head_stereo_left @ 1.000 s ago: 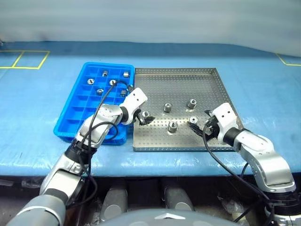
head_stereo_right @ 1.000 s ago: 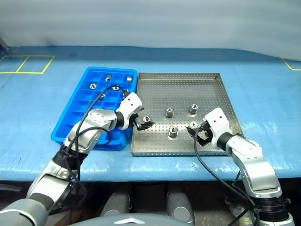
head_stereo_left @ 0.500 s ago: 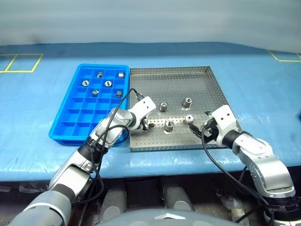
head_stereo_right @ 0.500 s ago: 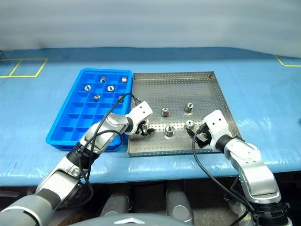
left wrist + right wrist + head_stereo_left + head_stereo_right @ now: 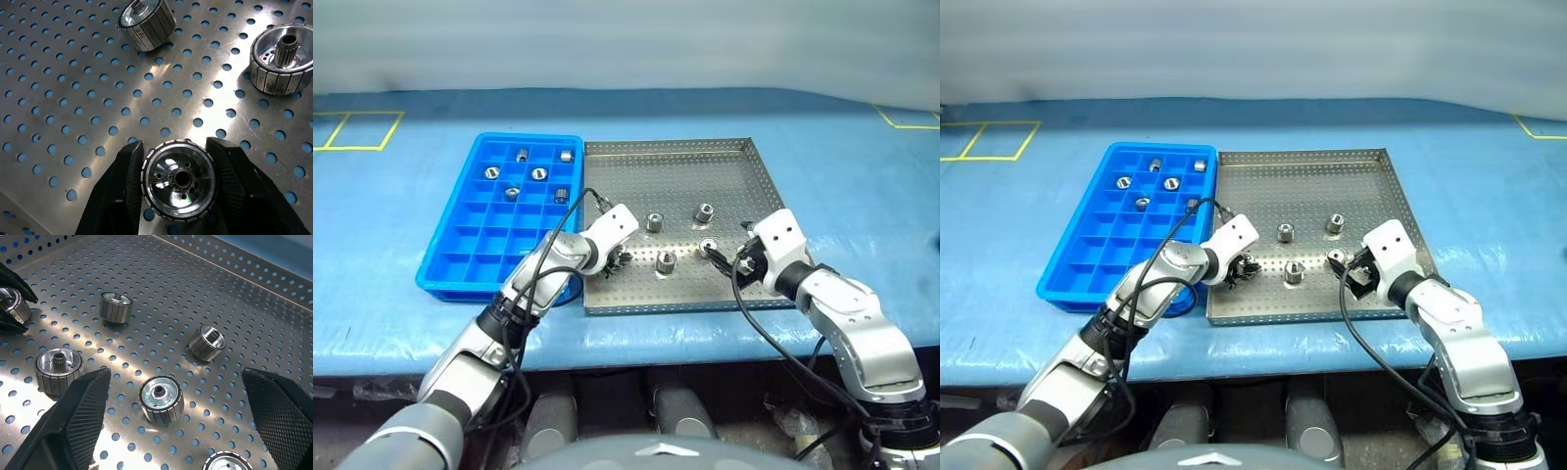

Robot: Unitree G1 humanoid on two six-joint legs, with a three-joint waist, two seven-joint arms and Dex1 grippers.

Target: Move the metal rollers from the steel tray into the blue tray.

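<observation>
Your left gripper [image 5: 178,169] has just closed: a second ago its black fingers stood wide around a small shiny silver metal roller [image 5: 179,174] with a dark central hole; now both pads press its ribbed sides, and it sits on the steel near that tray's left front corner. The grasp looks made, so lifting toward the bright blue plastic compartment tray [image 5: 460,250] is likely next. Your right gripper [image 5: 173,418] is unchanged, fingers spread wide and empty, hovering over a second roller [image 5: 161,399] that lies on the large grey perforated steel tray [image 5: 705,166]. Four more rollers lie loose on that steel tray nearby. Six rollers already sit in the far compartments of the blue tray, which lies touching the steel tray's left rim. Both trays rest on a blue cloth-covered table [image 5: 842,176] marked with yellow tape lines [image 5: 352,127]; a pale wall stands behind.
</observation>
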